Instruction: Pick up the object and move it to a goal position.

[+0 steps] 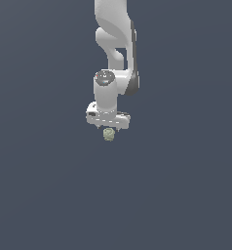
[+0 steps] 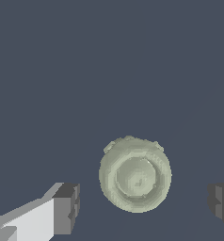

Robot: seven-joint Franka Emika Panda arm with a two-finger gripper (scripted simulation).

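Exterior view: arm (image 1: 117, 44) comes in from 12 o'clock, wrist pointing down toward 6; gripper (image 1: 108, 128) sits about at frame centre, and the object (image 1: 108, 134) is directly at its 6 o'clock, tucked right under the hand. The surface (image 1: 186, 195) is all around. Wrist view: object (image 2: 135, 174) lies between the two fingers (image 2: 67, 208), one finger at the object's 8 o'clock, the other at its 3–4 o'clock (mostly cut off by the frame edge). There is a gap on both sides and neither finger touches it; the jaws are spread wide around the object.
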